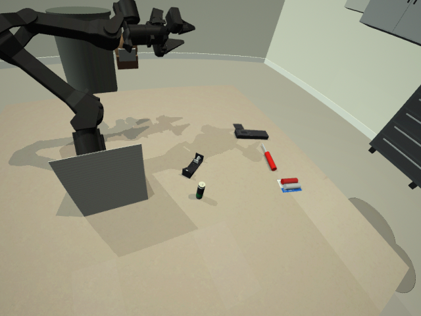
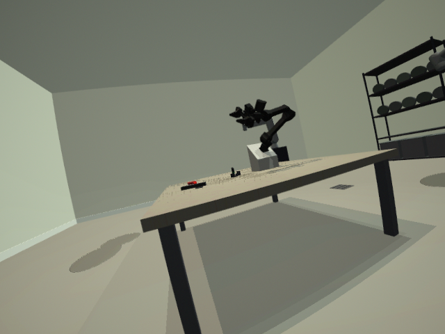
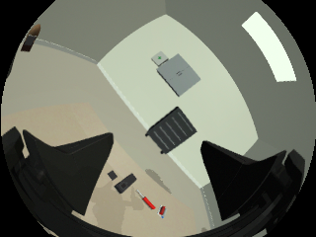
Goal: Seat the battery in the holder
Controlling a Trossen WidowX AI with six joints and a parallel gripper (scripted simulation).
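The battery (image 1: 200, 190), dark with a green lower part and a pale top, stands upright on the table in the top view. The black holder (image 1: 192, 166) lies just behind it, apart from it, with a metal spring (image 1: 197, 158) at its far end. The holder's trough holds no battery. In the exterior view both are small dark shapes too small to tell in detail. My gripper (image 1: 189, 35) (image 2: 232, 117) (image 3: 158, 142) is open and empty, high above the table and far from both. The wrist view shows neither battery nor holder.
A black tool (image 1: 252, 133) (image 3: 125, 183), a red-handled screwdriver (image 1: 270, 160) (image 3: 148, 201) and a pack with red and grey cylinders (image 1: 289, 185) (image 3: 162, 211) lie towards the table's right side. A grey block (image 1: 105, 184) (image 2: 265, 164) stands at the arm's base.
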